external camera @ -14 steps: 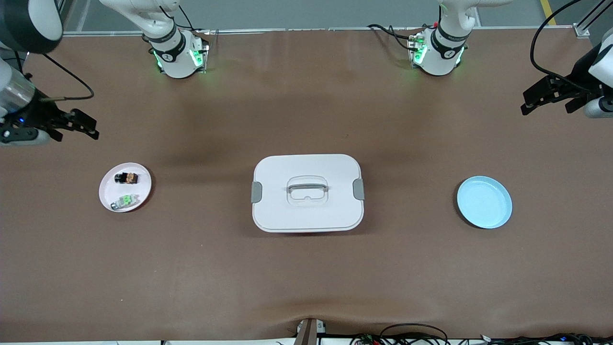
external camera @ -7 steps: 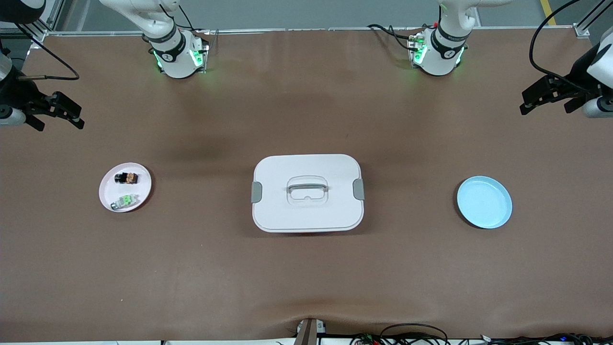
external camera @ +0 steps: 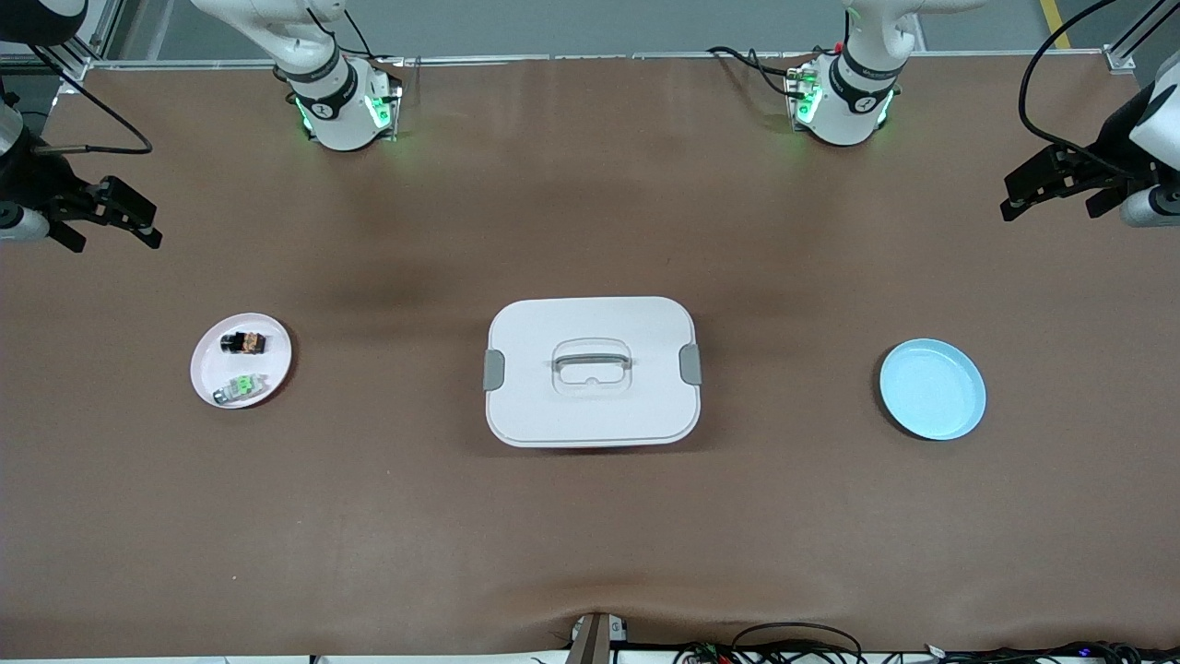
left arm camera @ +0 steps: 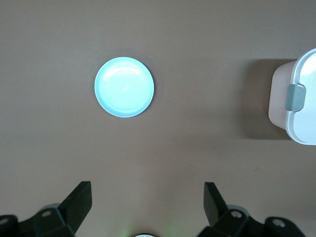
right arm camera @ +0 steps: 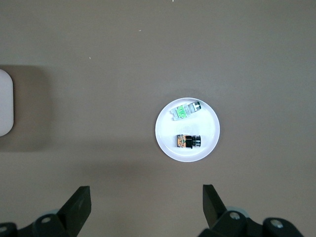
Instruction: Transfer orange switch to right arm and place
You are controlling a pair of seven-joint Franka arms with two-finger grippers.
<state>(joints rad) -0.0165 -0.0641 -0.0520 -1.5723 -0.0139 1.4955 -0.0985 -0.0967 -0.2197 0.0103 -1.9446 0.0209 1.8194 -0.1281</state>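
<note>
Here, the front view shows one brown counter with two plates and one white lidded box between them. The pink plate lies toward the right arm's end and carries two small parts: the orange switch and, nearer the camera, a pale grey part with a green centre. The blue plate lies toward the left arm's end. No writing can be read.

The left wrist view shows the left gripper with jaws released, holding nothing, up over bare counter near the blue plate.

The right wrist view shows the right gripper likewise spread and unladen, above the counter near the pink plate, on which the orange switch rests.
</note>
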